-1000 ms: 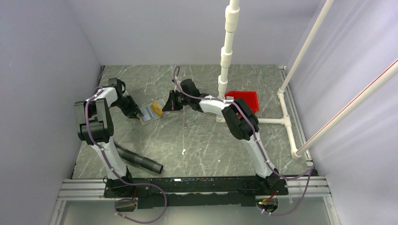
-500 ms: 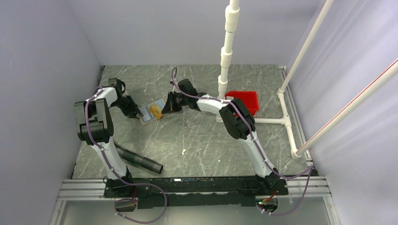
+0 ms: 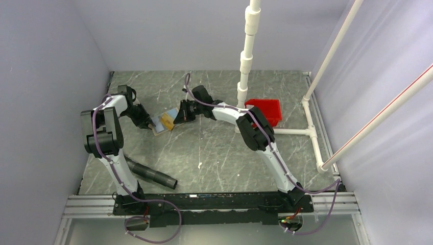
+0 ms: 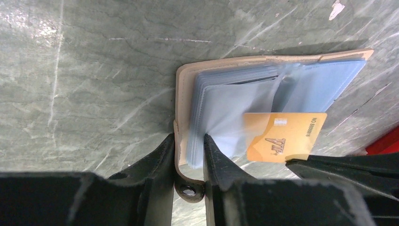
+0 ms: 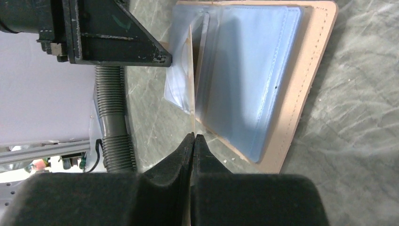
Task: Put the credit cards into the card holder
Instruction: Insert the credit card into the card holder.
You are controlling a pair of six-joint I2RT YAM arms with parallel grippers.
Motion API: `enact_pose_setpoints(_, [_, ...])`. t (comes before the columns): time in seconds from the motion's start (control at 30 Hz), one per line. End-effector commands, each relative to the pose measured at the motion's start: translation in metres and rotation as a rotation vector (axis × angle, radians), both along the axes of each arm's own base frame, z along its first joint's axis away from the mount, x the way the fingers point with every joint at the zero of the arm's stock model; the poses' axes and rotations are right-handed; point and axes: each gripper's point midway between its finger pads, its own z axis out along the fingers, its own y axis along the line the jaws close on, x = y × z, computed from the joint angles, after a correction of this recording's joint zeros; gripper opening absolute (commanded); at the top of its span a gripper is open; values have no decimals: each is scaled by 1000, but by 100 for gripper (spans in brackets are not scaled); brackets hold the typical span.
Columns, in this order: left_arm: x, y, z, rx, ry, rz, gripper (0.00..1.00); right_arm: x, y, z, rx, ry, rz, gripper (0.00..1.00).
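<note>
The card holder [image 4: 181, 94] lies open on the table, tan outside with blue-grey clear sleeves [image 4: 226, 101]. My left gripper [image 4: 189, 141] is shut on its near edge, with the tan cover and several sleeves pinched between the fingers. My right gripper [image 5: 193, 136] is shut on a gold-yellow credit card [image 4: 282, 136], which I see edge-on [image 5: 192, 94] in the right wrist view. The card's front end sits between two sleeves of the card holder [image 5: 308, 70]. From above, the card [image 3: 166, 120] lies over the holder [image 3: 159, 127], between the left gripper [image 3: 150, 124] and the right gripper [image 3: 178, 118].
A red plastic tray [image 3: 266, 110] stands to the right, behind the right arm. A white pipe post [image 3: 245, 66] rises at the back centre. A black ribbed hose [image 3: 151, 176] lies near the left arm's base, and its ribbed end [image 5: 113, 122] shows close to the holder.
The right gripper has moved left with the card, bringing it further over the open holder. The left gripper has closed slightly tighter on the holder's edge.
</note>
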Motion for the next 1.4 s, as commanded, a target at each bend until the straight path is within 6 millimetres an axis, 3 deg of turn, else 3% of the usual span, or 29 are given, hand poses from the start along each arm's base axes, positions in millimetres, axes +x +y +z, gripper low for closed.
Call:
enact_pose_setpoints(0.0, [-23,6,-39,64,108,-35,27,8,9,10,39,-30,32,0])
enact_pose_setpoints(0.3, [-22,8,-36,73,101,-44,28,26,20,12,70,-82,3,0])
enact_pose_setpoints(0.63, [-20,5,-34,59,91,-48,28,32,24,7,97,-89,-21,0])
enact_pose_setpoints(1.07, [-18,4,-24,46,54,-39,45,35,3,-12,56,107,-162,0])
enact_pose_setpoints(1.37, [-16,4,-16,43,18,-30,50,40,10,-15,66,140,-190,0])
